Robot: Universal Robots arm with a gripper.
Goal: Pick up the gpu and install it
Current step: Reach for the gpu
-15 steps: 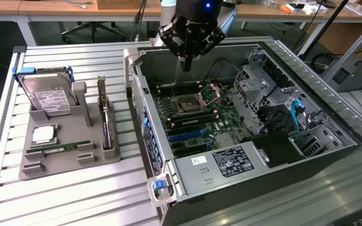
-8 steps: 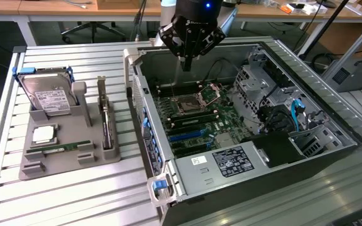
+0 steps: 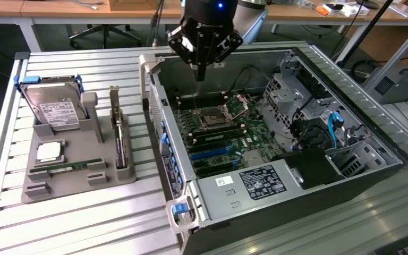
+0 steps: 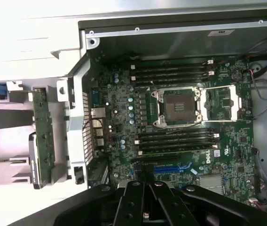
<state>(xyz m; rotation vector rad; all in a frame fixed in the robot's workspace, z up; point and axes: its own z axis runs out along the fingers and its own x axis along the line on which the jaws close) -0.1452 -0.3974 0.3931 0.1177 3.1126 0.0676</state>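
The gripper [image 3: 200, 76] is seen hanging over the open computer case [image 3: 153, 98], above the motherboard [image 3: 218, 135]. Its jaws look closed, and nothing is held in them. The gpu [image 3: 119, 135] is not picked up yet. It is stood on its thin edge in the gray holder [image 3: 76, 183], outside the case, between seven and eight o'clock from the gripper in the exterior view. The hard drive [image 3: 57, 109] is kept at about ten o'clock from the card. For a good pick, the jaws should probably be opened first. The card's top edge should be pinched near the middle. It should be lifted straight up, so it is not bent.
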